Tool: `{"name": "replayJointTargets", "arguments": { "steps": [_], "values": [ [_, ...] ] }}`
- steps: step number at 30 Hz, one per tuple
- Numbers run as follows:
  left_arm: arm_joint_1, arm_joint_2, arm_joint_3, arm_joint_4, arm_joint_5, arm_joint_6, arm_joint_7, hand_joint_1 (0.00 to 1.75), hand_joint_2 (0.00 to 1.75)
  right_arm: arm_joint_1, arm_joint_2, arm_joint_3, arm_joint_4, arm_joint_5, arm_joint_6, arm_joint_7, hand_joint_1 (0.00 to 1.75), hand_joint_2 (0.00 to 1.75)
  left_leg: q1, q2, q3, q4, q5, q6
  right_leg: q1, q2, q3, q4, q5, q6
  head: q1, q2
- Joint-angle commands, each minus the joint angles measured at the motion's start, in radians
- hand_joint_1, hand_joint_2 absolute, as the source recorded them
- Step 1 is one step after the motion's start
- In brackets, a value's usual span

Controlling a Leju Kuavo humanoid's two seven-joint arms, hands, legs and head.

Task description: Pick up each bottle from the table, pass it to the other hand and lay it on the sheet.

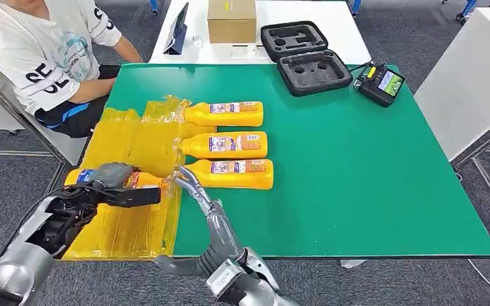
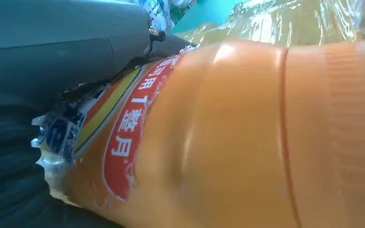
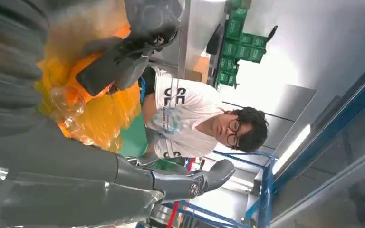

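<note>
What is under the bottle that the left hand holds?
Under the bottle in the left hand lies the yellow plastic sheet. The green table beneath the sheet is covered there.

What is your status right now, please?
Left hand grips a bottle over the sheet. Right hand open, beside it. Three bottles on the table. Nothing in the way.

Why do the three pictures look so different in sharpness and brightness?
Head view: evenly lit and sharp, with glare on the crinkled yellow sheet. Left wrist view: the bottle held by the left hand sits so near the lens that it looks soft, with a white highlight. Right wrist view: bright background washes out behind a person; the right hand looks dim and slightly blurred.
</note>
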Motion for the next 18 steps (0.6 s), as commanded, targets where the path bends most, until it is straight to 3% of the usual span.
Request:
{"name": "replayJointTargets", "arguments": {
  "steps": [1, 2, 5, 6, 18],
  "values": [
    [-0.023, -0.014, -0.054, 0.113, -0.002, -0.012, 0.001, 0.28, 1.75, -0.015, 0.003, -0.032, 0.060, -0.007, 0.007, 0.001, 0.00, 1.75, 0.000, -0.001, 0.004, -0.001, 0.000, 0.000, 0.000, 0.000, 0.004, -0.001, -0.001, 0.000, 0.001, 0.000],
    [-0.020, -0.015, -0.052, 0.112, 0.005, -0.014, 0.003, 0.00, 1.75, -0.016, 0.006, -0.036, 0.070, -0.006, 0.009, 0.001, 0.00, 1.75, 0.000, -0.002, 0.006, -0.002, -0.001, 0.000, 0.000, 0.000, 0.006, -0.002, -0.001, -0.001, 0.000, 0.000],
    [0.003, -0.022, -0.053, 0.121, 0.024, -0.033, -0.006, 0.00, 1.75, -0.018, 0.011, -0.044, 0.086, -0.007, 0.014, 0.001, 0.00, 1.75, 0.000, -0.001, 0.006, -0.003, 0.000, 0.000, 0.000, 0.001, 0.006, -0.002, 0.000, 0.000, 0.000, 0.000],
    [0.001, -0.025, -0.052, 0.130, 0.041, -0.054, -0.017, 0.00, 0.00, -0.020, 0.013, -0.047, 0.091, -0.005, 0.014, 0.001, 0.00, 1.75, -0.001, 0.000, 0.005, -0.002, 0.000, 0.000, -0.001, 0.001, 0.005, -0.002, 0.000, 0.000, 0.000, 0.000],
    [-0.012, -0.053, 0.013, 0.153, 0.296, -0.245, -0.109, 0.00, 0.00, -0.001, 0.027, -0.088, 0.132, 0.033, 0.019, 0.001, 0.00, 1.75, -0.001, -0.001, 0.009, -0.003, 0.000, 0.000, -0.001, 0.000, 0.009, -0.002, 0.000, 0.000, 0.000, 0.000]
  ]
}}
